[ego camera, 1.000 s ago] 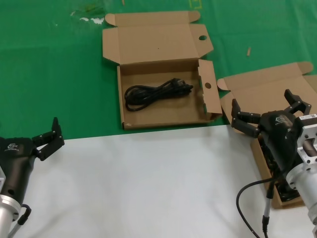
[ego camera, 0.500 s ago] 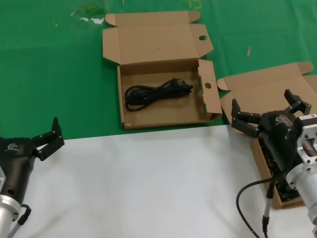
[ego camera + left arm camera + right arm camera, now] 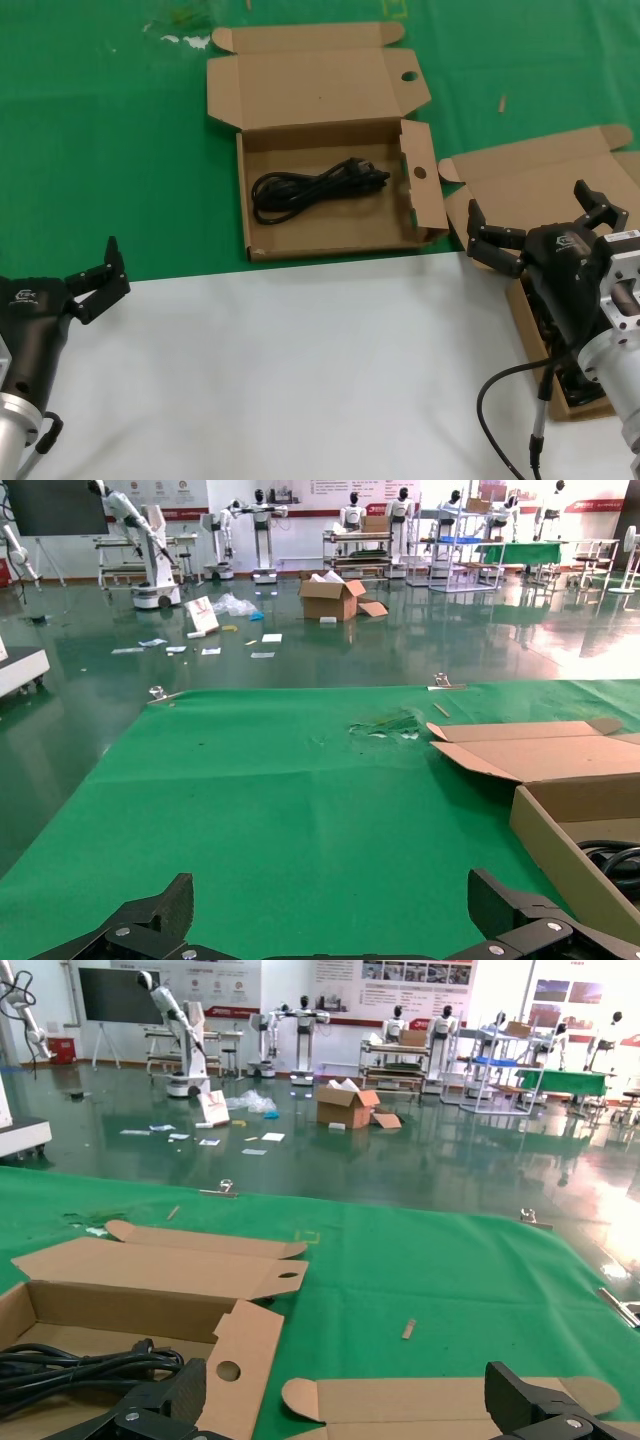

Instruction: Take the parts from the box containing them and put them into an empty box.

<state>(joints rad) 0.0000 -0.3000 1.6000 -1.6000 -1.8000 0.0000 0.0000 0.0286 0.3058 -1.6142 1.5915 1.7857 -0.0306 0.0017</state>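
Observation:
The hole-punched cardboard box (image 3: pixel 425 180) lies open at the middle back, with one coiled black power cord (image 3: pixel 315 188) in it. The plain-flapped box (image 3: pixel 530 175) lies open at the right, mostly hidden behind my right arm; dark cords (image 3: pixel 578 388) show at its near end. My right gripper (image 3: pixel 540 222) is open and empty above this box. In the right wrist view my right gripper (image 3: pixel 350 1385) looks over the plain lid (image 3: pixel 430 1400) towards the holed flap (image 3: pixel 240 1355) and the cord (image 3: pixel 80 1365). My left gripper (image 3: pixel 98 282) is open and empty at the near left.
A green mat (image 3: pixel 100 150) covers the far table and a white sheet (image 3: pixel 300 370) the near part. A black cable (image 3: pixel 500 390) loops beside my right arm. The left wrist view shows my left gripper (image 3: pixel 335 900) above green mat, with the holed box (image 3: pixel 560 825) beside it.

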